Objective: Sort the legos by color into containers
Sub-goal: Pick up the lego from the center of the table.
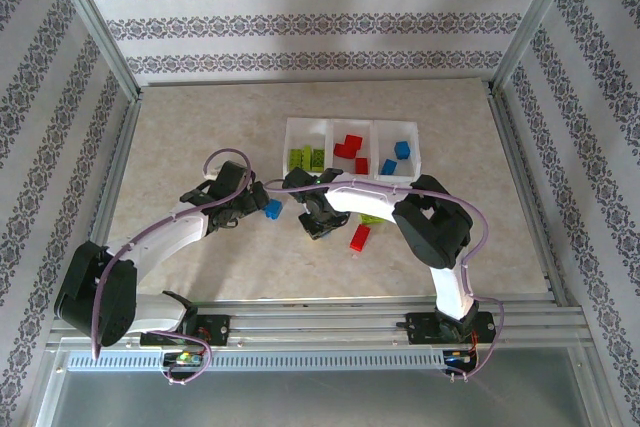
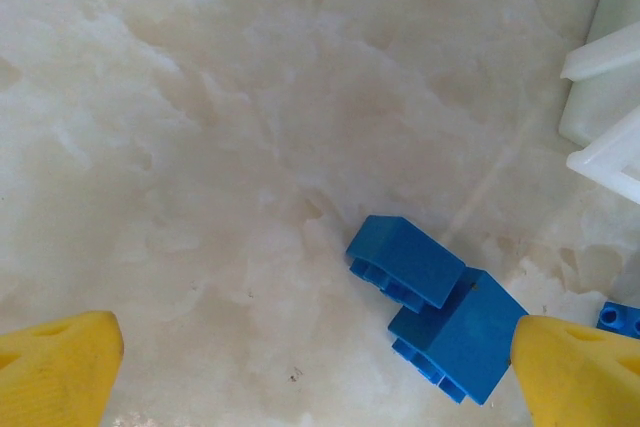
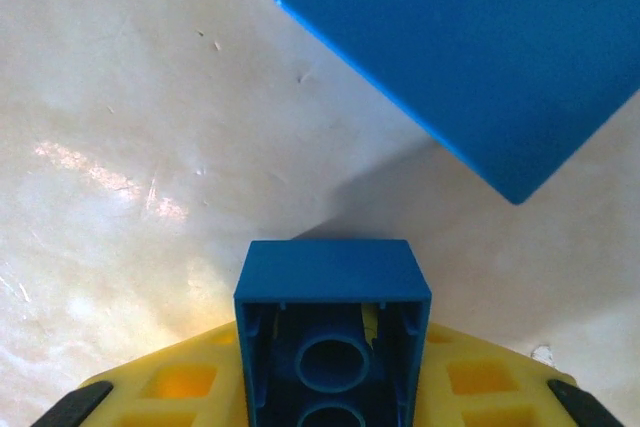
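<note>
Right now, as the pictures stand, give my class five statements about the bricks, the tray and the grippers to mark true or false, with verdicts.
1. The left gripper is open. True.
2. The right gripper is closed on a red brick. False: it is closed on a blue brick.
3. The middle compartment of the tray holds red bricks. True.
4. The tray's right compartment is empty. False: it holds blue bricks.
5. A loose red brick lies on the table, outside the tray. True.
</note>
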Available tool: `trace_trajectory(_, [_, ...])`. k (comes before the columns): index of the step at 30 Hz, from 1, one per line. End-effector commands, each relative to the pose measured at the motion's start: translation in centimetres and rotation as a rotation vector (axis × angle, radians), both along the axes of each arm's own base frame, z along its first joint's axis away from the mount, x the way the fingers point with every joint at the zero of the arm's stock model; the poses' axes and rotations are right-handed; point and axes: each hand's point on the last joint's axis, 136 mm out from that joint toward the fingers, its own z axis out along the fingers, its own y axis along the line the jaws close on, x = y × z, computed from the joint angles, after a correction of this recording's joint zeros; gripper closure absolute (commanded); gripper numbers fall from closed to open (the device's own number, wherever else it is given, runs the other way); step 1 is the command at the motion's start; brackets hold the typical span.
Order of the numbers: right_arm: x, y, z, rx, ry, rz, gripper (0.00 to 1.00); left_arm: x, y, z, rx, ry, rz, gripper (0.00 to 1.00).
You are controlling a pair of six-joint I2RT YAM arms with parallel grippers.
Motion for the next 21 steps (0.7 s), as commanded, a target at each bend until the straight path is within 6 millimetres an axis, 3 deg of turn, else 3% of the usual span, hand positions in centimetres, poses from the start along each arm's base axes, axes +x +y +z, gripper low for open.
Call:
trace_trajectory(1, [-0.1, 0.7, 1.3, 0.025, -0.022, 0.003, 0.76, 0.2, 0.6, 0.4, -0.016, -0.020, 0.033, 0.00])
trace_trajectory(10, [2.1, -1.6, 6.2, 0.087, -0.134, -0.075, 0.82, 0.2, 0.8, 0.6, -0.016, -0.030, 0.039, 0.00])
trace_trajectory(16, [5.4, -6.1, 9.6, 0.127, -0.222, -0.224, 0.83, 0.1, 0.9, 0.8, -0.016, -0.035, 0.042, 0.00])
trace_trajectory(21, [8.8, -10.4, 11.3, 0.142, -0.275, -0.337, 0.83, 0.2, 0.8, 0.9, -0.019, -0.038, 0.039, 0.00])
